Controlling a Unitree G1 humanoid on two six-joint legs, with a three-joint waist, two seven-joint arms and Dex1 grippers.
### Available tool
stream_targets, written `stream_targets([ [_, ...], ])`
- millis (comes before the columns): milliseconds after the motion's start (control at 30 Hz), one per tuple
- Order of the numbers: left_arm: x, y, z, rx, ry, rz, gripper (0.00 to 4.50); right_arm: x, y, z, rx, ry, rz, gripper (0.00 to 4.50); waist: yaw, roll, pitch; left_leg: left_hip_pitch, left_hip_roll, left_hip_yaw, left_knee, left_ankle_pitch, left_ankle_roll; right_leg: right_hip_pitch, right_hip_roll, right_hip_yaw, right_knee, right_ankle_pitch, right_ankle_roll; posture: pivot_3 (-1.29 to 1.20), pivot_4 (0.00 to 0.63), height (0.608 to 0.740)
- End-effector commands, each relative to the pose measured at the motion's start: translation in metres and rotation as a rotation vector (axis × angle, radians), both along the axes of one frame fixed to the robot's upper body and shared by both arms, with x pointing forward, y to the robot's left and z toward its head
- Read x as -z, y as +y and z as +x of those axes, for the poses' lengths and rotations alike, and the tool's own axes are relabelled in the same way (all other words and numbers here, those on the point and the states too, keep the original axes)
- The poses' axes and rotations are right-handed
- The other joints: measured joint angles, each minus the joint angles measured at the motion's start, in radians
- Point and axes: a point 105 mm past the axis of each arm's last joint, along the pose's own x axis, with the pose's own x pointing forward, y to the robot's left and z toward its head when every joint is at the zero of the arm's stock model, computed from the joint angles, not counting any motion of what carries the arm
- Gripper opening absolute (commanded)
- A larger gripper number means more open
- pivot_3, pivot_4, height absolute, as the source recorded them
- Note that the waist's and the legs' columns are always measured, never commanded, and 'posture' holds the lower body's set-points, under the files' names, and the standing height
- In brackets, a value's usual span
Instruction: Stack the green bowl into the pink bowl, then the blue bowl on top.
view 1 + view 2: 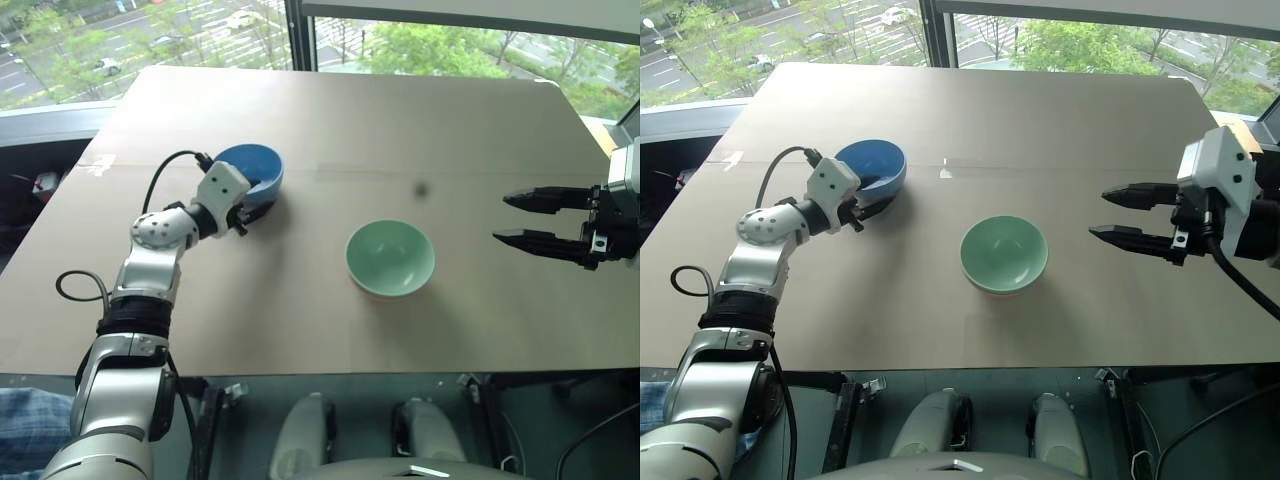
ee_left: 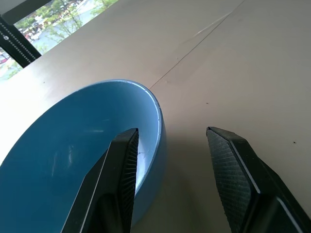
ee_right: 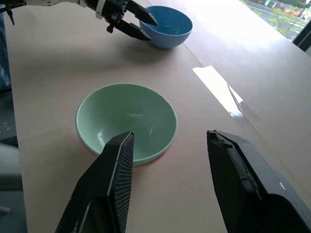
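Observation:
The green bowl [image 1: 390, 255] sits nested in the pink bowl [image 1: 385, 295] at the table's middle; only a thin pink rim shows under it. Farther back on the left, the blue bowl [image 1: 250, 170] stands upright on the table. My left gripper [image 2: 171, 130] is open astride the blue bowl's near rim [image 2: 158, 111], one finger inside the bowl and the other outside. Neither pad visibly presses the wall. My right gripper [image 1: 515, 220] hangs open above the table to the right of the stacked bowls, with nothing between its fingers [image 3: 121, 160].
The brown tabletop [image 1: 350, 110] stretches back to a window at its far edge. A strip of tape [image 1: 945, 172] lies near the table's middle seam. The near edge of the table runs well in front of the stacked bowls.

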Motion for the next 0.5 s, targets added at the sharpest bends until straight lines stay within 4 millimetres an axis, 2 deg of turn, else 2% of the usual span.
stream_targets([
  [33, -0.009, 0.0, 0.005, -0.001, -0.032, 0.037, 2.35, -0.005, -0.001, -0.001, 0.001, -0.034, -0.015, 2.48, 0.0, 0.0, 0.0, 0.0, 0.0, 0.0, 0.0, 0.0, 0.0, 0.0, 0.0, 0.0, 0.0, 0.0, 0.0, 0.0, 0.15, 0.74],
  [233, -0.006, 0.005, 0.013, -0.03, -0.02, 0.093, 2.35, -0.003, -0.002, 0.001, 0.01, -0.038, -0.021, 2.48, 0.0, 0.0, 0.0, 0.0, 0.0, 0.0, 0.0, 0.0, 0.0, 0.0, 0.0, 0.0, 0.0, 0.0, 0.0, 0.0, 0.15, 0.74],
  [367, -0.008, 0.002, 0.018, -0.017, -0.033, 0.113, 1.47, -0.001, -0.002, 0.001, 0.009, -0.034, -0.023, 2.57, 0.0, 0.0, 0.0, 0.0, 0.0, 0.0, 0.0, 0.0, 0.0, 0.0, 0.0, 0.0, 0.0, 0.0, 0.0, 0.0, 0.15, 0.74],
  [500, -0.011, -0.002, 0.021, 0.002, -0.037, 0.112, 0.03, 0.002, -0.003, 0.0, 0.017, -0.028, -0.034, 2.57, 0.0, 0.0, 0.0, 0.0, 0.0, 0.0, 0.0, 0.0, 0.0, 0.0, 0.0, 0.0, 0.001, 0.0, 0.0, 0.0, 0.15, 0.74],
])
